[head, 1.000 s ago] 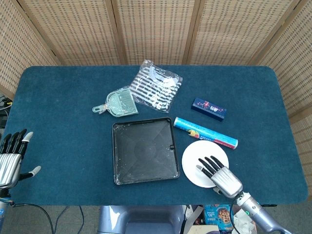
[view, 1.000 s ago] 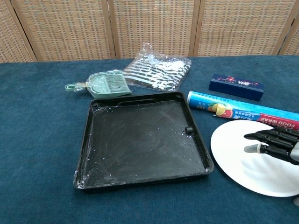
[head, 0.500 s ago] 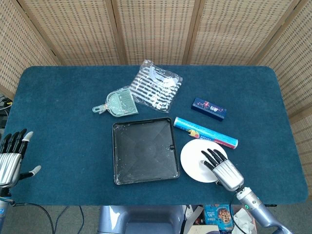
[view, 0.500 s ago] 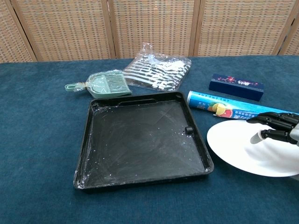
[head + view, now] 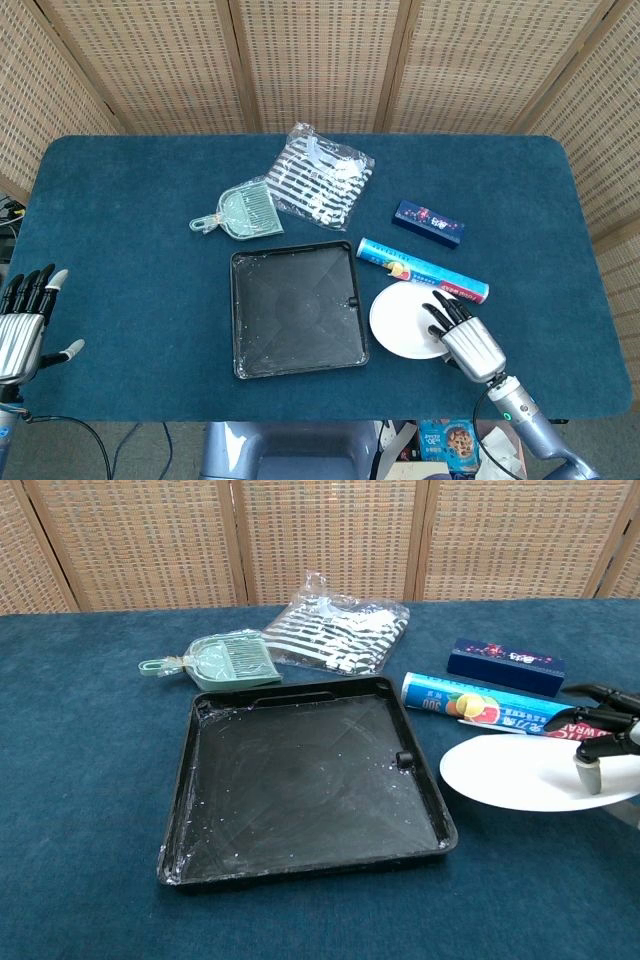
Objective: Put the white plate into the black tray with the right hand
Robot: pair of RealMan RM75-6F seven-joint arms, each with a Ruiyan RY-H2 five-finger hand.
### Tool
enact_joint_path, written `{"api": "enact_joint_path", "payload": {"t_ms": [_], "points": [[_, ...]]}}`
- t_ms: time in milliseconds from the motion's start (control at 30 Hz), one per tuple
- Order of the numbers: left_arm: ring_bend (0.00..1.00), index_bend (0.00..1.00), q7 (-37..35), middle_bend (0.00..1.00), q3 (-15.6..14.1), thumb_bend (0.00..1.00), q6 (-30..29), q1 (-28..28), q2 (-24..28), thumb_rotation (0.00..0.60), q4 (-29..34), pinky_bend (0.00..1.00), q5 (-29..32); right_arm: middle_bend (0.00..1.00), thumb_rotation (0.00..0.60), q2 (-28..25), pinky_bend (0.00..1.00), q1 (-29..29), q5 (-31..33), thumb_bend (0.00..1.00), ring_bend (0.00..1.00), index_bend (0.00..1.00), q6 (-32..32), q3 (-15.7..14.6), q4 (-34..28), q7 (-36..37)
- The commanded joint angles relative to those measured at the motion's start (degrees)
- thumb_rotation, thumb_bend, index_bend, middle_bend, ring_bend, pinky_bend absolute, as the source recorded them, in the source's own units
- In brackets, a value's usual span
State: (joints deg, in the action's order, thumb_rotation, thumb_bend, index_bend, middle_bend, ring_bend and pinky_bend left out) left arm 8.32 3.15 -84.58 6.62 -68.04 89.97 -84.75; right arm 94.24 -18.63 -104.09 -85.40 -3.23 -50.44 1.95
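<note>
The white plate (image 5: 520,772) has risen off the bench since a second ago; my right robot hand (image 5: 466,338) grips its right edge, just beside the black tray (image 5: 300,780), so carrying left comes next.

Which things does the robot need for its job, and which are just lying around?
Needed: white plate, black tray, right robot hand.

Lying around: food wrap box, dark blue box, striped bag, green dustpan, left robot hand.

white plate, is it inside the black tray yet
No, the white plate is to the right of the black tray, held at its right edge by the right hand.
</note>
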Motion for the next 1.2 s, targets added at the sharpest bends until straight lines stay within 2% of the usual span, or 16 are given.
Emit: {"api": "enact_joint_path", "payload": {"t_ms": [33,333,567,767,967,1067,1200], "points": [[0.0,0.0,-0.08,0.0,-0.03,0.0,-0.05,-0.02,0.04,0.6,0.04,0.0,-0.04,0.2,0.6,-0.17,0.22,0.2,-0.37,0.52,0.02,0.62,-1.87,0.03,0.24,0.64],[0.0,0.0,-1.0,0.0,0.01,0.0,-0.19,-0.14,0.57,0.6,0.29,0.0,0.02,0.21,0.6,-4.79,0.23,0.23,-1.93,0.52,0.03,0.63,-9.87,1.59,-4.59,0.03],[0.0,0.0,-1.27,0.0,-0.08,0.0,-0.09,-0.11,0.71,0.6,0.29,0.0,-0.08,0.21,0.6,-9.85,0.23,-2.98,-5.47,0.52,0.03,0.63,-10.3,2.35,-11.35,-4.74],[0.0,0.0,-1.4,0.0,0.28,0.0,0.6,0.21,0.65,0.6,0.13,0.0,0.74,0.21,0.6,-13.79,0.24,-8.9,-6.72,0.52,0.03,0.63,-4.72,5.15,-19.74,-8.98],[0.0,0.0,-1.41,0.0,0.66,0.0,2.1,0.84,0.33,0.6,-0.48,0.0,2.02,0.21,0.6,-15.19,0.25,-16.64,-5.86,0.52,0.03,0.63,4.52,9.25,-27.59,-11.39],[0.0,0.0,-1.15,0.0,0.98,0.0,2.73,1.18,0.01,0.6,-0.94,0.0,2.78,0.22,0.6,-13.82,0.27,-20.83,-4.97,0.52,0.03,0.63,9.35,11.5,-28.56,-12.44],[0.0,0.0,-0.82,0.0,1.53,0.0,3.8,1.6,-0.33,0.6,-1.5,0.0,4.34,0.22,0.6,-10.4,0.28,-25.7,-3.78,0.52,0.03,0.63,14.42,13.39,-26.56,-11.62]]}}
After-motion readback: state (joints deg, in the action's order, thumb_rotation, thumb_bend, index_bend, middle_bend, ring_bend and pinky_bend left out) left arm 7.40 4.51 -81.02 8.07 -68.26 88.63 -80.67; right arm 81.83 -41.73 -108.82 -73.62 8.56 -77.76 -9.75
